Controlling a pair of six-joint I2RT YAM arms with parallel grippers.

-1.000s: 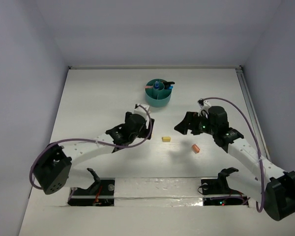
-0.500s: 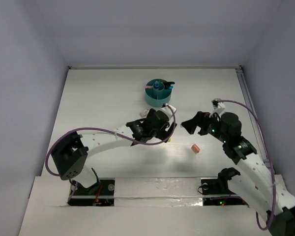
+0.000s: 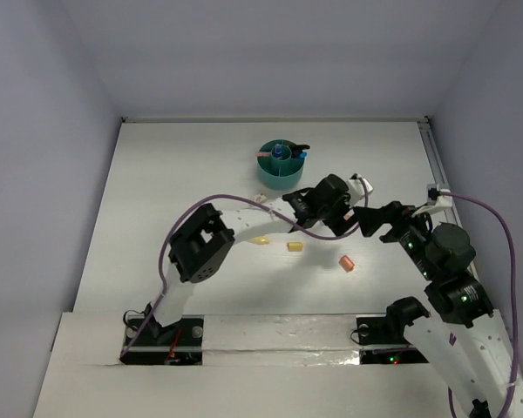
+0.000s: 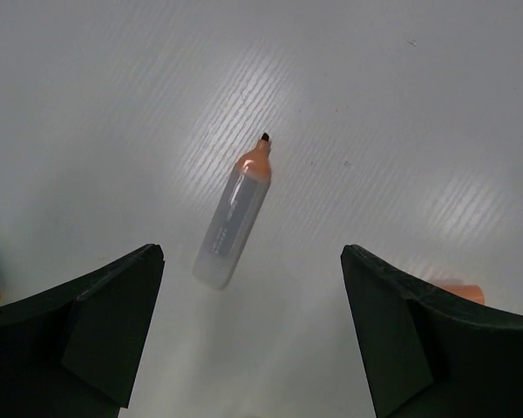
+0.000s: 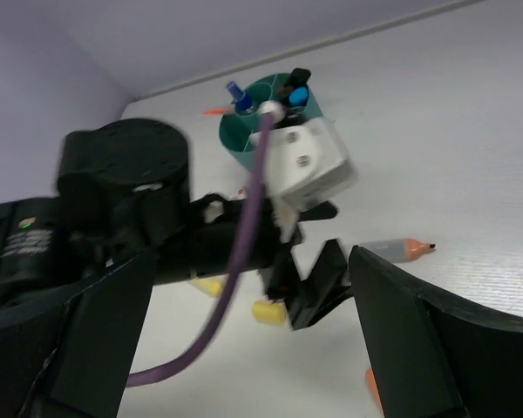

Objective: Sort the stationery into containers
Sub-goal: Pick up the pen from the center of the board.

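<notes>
A grey marker with an orange tip lies flat on the table just beyond my left gripper, nearer its left finger; the same marker shows in the right wrist view. That gripper is open with nothing between its fingers. My right gripper hovers close on its right, also open and empty. The teal container at the back holds several pens. Two yellow bits and an orange bit lie loose on the table.
My left arm stretches across the table in front of the container and fills much of the right wrist view. An orange bit peeks from behind the left gripper's right finger. Walls close in the table on three sides.
My left arm has swung far to the right, past the yellow bits, to just beside the right gripper. The right arm has drawn back toward the right. A second yellow bit is uncovered.
</notes>
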